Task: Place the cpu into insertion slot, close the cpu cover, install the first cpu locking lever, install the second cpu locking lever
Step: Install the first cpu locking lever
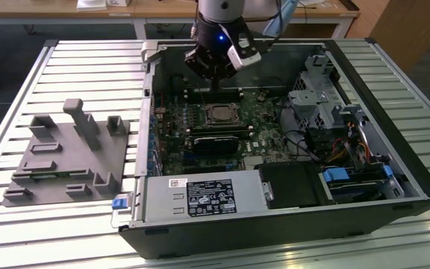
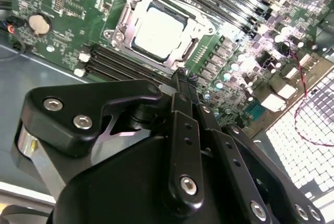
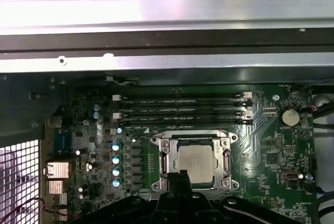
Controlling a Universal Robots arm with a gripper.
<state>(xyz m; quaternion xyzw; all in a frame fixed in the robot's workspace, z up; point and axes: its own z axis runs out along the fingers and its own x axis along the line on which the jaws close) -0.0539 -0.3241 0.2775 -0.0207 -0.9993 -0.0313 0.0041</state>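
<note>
the open computer case [image 1: 394, 168] lies on its side on a slatted table [image 1: 88, 73], with a grey fixture block [image 1: 65, 157] close beside it on the exterior view's left. the arm reaches down into the far part of the case.

the gripper [image 1: 215, 85] hangs above the insertion slot [image 1: 206, 114] on the motherboard [image 1: 263, 145], raised clear of it and touching nothing. its jaws are clenched together with nothing between them, and in both wrist views the fingertips [image 2: 180, 78] meet in one narrow black point.

the cpu [image 2: 158, 30] is seated in the slot, silver face up, directly below the closed tip and not in its grasp. in the first wrist view the gripper [image 3: 180, 174] overlaps the near edge of the cpu [image 3: 195, 162]. the cpu cover [image 2: 125, 18] lies flat around the chip, which shows through its square window.

four memory slots [image 3: 182, 110] run along the far side of the socket, and a coin cell battery [image 3: 288, 117] sits to their right. the power supply [image 1: 200, 196] fills the case's near side.
</note>
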